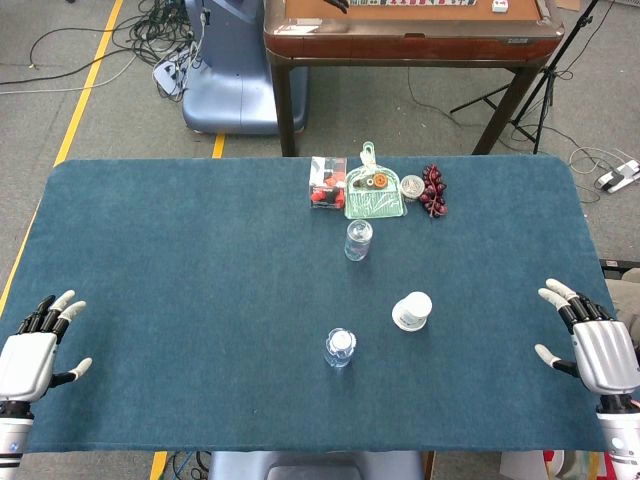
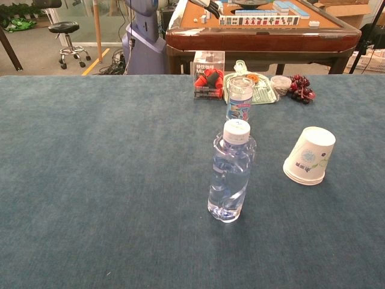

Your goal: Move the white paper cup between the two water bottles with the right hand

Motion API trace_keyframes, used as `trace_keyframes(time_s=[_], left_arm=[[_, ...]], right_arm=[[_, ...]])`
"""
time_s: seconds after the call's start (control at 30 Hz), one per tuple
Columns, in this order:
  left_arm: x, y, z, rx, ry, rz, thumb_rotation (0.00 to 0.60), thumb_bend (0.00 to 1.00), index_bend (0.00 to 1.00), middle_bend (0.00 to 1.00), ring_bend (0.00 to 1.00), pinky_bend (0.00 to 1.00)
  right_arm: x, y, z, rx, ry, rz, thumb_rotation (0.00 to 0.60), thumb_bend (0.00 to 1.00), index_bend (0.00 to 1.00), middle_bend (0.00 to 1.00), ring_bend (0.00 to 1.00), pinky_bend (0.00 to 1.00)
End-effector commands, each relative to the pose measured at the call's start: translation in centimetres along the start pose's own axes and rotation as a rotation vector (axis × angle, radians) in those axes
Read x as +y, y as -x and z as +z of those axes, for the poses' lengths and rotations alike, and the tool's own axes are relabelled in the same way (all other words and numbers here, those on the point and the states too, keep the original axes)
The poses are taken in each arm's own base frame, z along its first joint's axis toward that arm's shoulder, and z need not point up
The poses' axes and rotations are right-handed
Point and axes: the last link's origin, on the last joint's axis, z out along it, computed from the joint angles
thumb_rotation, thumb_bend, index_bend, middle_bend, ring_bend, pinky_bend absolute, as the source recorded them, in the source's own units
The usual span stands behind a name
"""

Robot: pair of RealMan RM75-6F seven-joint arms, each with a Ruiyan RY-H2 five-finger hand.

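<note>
The white paper cup point(image 1: 412, 310) point(image 2: 309, 156) stands upside down on the blue table cloth, right of the line between two clear water bottles. The near bottle point(image 1: 340, 348) point(image 2: 231, 171) stands upright toward the front; the far bottle point(image 1: 358, 240) point(image 2: 239, 99) stands upright behind it. My right hand point(image 1: 595, 345) hovers at the table's right edge, fingers spread, holding nothing, well right of the cup. My left hand point(image 1: 35, 350) hovers at the left edge, fingers apart and empty. Neither hand shows in the chest view.
At the back of the cloth point(image 1: 200, 280) sit a clear box of red items point(image 1: 327, 183), a green dustpan-like tray point(image 1: 374, 194), a small lidded cup point(image 1: 411, 187) and dark red grapes point(image 1: 433, 190). A wooden mahjong table point(image 1: 410, 30) stands behind.
</note>
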Motion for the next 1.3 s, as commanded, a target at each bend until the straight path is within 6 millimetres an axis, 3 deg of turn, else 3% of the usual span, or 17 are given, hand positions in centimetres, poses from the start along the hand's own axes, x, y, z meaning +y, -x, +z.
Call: trace_keyframes(time_s=[0.03, 0.6, 0.73, 0.83, 1.0, 1.07, 1.17, 1.3], left_arm=[[0.0, 0.1, 0.0, -0.002, 0.001, 0.0, 0.6, 0.2, 0.16, 0.0, 0.0, 0.16], [-0.9, -0.2, -0.4, -0.01, -0.031, -0.02, 0.6, 0.2, 0.16, 0.0, 0.0, 0.16], [-1.0, -0.4, -0.6, -0.003, -0.032, -0.026, 0.6, 0.2, 0.16, 0.0, 0.0, 0.16], [-0.9, -0.5, -0.7, 0.001, -0.03, -0.027, 0.6, 0.2, 0.16, 0.0, 0.0, 0.16], [-1.0, -0.6, -0.7, 0.003, -0.032, -0.035, 0.6, 0.2, 0.16, 0.0, 0.0, 0.17], [-1.1, -0.6, -0.7, 0.002, -0.036, -0.038, 0.6, 0.2, 0.16, 0.0, 0.0, 0.17], [-1.2, -0.6, -0.7, -0.001, -0.04, -0.041, 0.6, 0.2, 0.16, 0.0, 0.0, 0.17], [-1.4, -0.7, -0.7, -0.001, -0.047, -0.046, 0.6, 0.2, 0.16, 0.0, 0.0, 0.18]], right_arm=[[-0.1, 0.2, 0.2, -0.01, -0.003, -0.004, 0.6, 0.0, 0.24, 0.2, 0.21, 0.38], [-0.8, 0.8, 2.2, 0.032, -0.037, -0.002, 0.6, 0.0, 0.24, 0.23, 0.21, 0.38], [-1.6, 0.8, 3.3, 0.08, -0.077, -0.035, 0.6, 0.0, 0.24, 0.27, 0.21, 0.38], [-2.5, 0.6, 4.5, 0.127, -0.114, -0.075, 0.6, 0.0, 0.3, 0.34, 0.26, 0.42], [-4.0, 0.5, 6.9, 0.21, -0.172, -0.142, 0.6, 0.0, 0.55, 0.68, 0.58, 0.78], [-4.5, 0.9, 7.9, 0.212, -0.195, -0.166, 0.6, 0.0, 0.67, 0.81, 0.71, 0.88], [-5.0, 1.7, 9.0, 0.2, -0.22, -0.193, 0.6, 0.0, 0.87, 0.97, 0.88, 0.99], [-5.6, 3.3, 10.4, 0.162, -0.241, -0.225, 0.6, 0.0, 1.0, 1.0, 1.0, 1.0]])
